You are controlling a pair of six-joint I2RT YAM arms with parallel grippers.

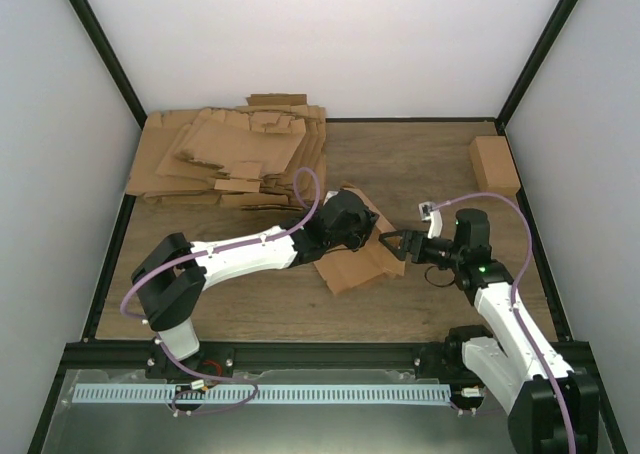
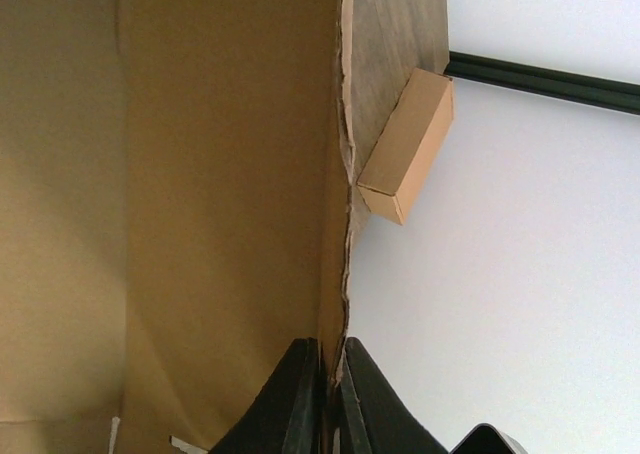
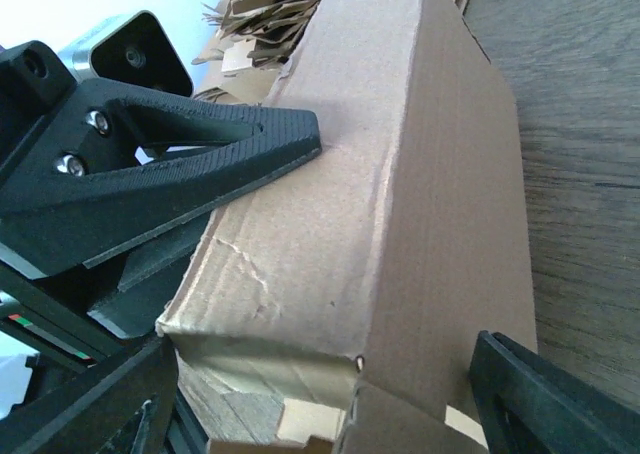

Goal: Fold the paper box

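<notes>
The paper box (image 1: pixel 352 262) lies mid-table as a creased brown piece, partly raised into a carton shape. My left gripper (image 1: pixel 347 226) comes over it from the left. In the left wrist view this gripper (image 2: pixel 328 376) is shut on the box's thin upright wall (image 2: pixel 200 174). My right gripper (image 1: pixel 397 244) meets the box from the right. Seen from the right wrist, the box (image 3: pixel 420 174) fills the space between that gripper's (image 3: pixel 320 374) wide-open jaws. One finger (image 3: pixel 100 404) stands off its crumpled corner and the other finger (image 3: pixel 545 399) stands beside its long side. The left arm's finger (image 3: pixel 200 159) presses on the top panel.
A thick heap of flat brown cardboard sheets (image 1: pixel 235 159) lies at the back left. A small closed carton (image 1: pixel 494 164), also in the left wrist view (image 2: pixel 408 149), sits at the back right by the black frame post. Bare wooden tabletop (image 1: pixel 260 299) lies in front of the box.
</notes>
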